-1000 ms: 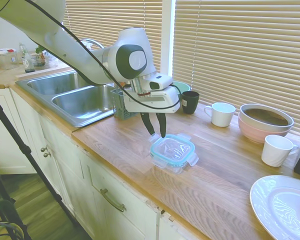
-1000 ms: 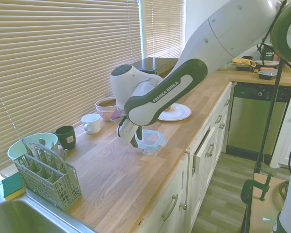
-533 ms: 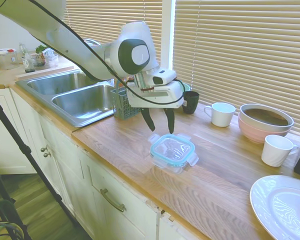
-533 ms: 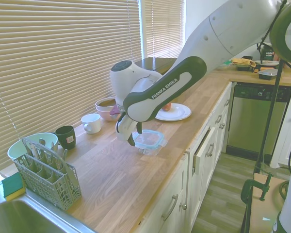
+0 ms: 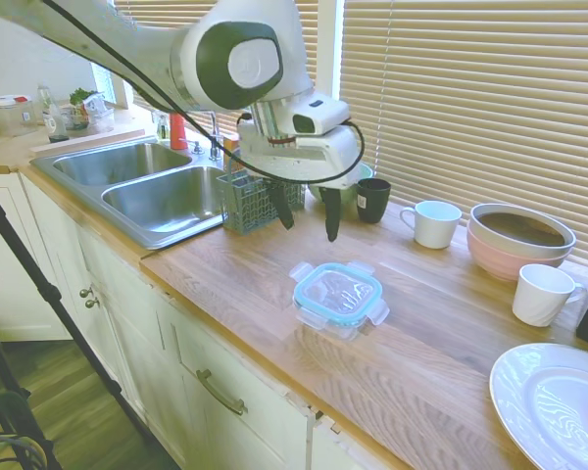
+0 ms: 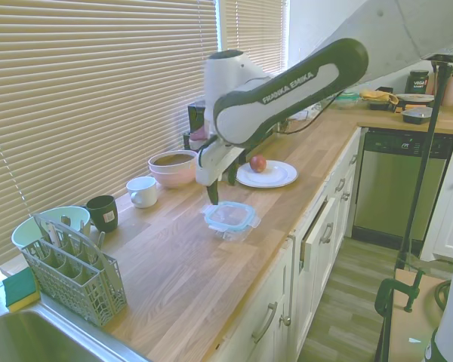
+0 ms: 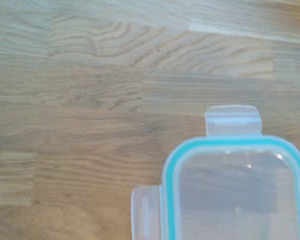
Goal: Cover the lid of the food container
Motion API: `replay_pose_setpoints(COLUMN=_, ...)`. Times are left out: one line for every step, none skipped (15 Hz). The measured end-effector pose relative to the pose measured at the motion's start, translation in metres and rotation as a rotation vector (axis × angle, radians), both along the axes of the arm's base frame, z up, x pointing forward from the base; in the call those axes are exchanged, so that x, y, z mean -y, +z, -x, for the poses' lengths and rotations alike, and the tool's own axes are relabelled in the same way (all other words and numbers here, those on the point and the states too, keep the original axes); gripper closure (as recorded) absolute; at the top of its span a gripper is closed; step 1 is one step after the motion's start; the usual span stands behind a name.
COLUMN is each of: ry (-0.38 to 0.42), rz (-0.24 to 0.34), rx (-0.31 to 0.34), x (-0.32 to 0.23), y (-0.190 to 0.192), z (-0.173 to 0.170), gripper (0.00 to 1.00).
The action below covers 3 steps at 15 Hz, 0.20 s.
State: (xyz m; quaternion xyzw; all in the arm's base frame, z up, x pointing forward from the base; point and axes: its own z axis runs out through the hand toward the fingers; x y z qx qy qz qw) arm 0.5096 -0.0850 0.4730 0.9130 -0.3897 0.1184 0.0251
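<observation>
One relation mattered: we saw the lid (image 5: 339,292) seated flat on the food container (image 5: 335,318) on the counter (image 5: 441,343), below our gripper (image 5: 308,211), which hung released, fingers apart.

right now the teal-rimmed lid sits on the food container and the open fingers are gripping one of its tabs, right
Not quite: the lid does sit on the food container, and the fingers are open, but they hang clear above the counter, gripping nothing. The first exterior view shows the gap between the gripper and the lid.
</observation>
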Motion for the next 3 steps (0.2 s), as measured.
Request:
replay_pose_setpoints(ry=-0.013, rz=-0.019, rx=-0.001, x=0.006, y=0.003, z=0.009, gripper=0.0)
replay_pose_setpoints(ry=-0.024, rz=-0.034, rx=-0.008, x=0.013, y=0.004, z=0.016, gripper=0.0)
replay_pose_setpoints(ry=-0.033, rz=-0.048, rx=-0.014, x=0.018, y=0.004, z=0.02, gripper=0.0)
